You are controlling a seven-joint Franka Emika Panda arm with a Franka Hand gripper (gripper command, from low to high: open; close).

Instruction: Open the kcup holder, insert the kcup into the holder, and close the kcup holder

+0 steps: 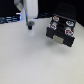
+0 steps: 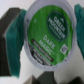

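The black boxy plastic kcup holder sits on the pale table, and its slide-out tray already stands pulled out, with red-and-white-topped pods visible in the round slots. So the opening step looks done.

Well apart from the kcup holder, toward the exterior view's left, the white robot arm reaches down with its gripper just above the table. The wrist view shows the small white kcup with its round green foil top held between the teal finger pads, one pad pressed to each side of the rim. The claw is clamped on the pod. Whether the pod is clear of the table cannot be told from either picture.

By this reckoning the grasp is made, while the carry across to the kcup holder, the drop into a free slot and the push to shut the tray all remain.
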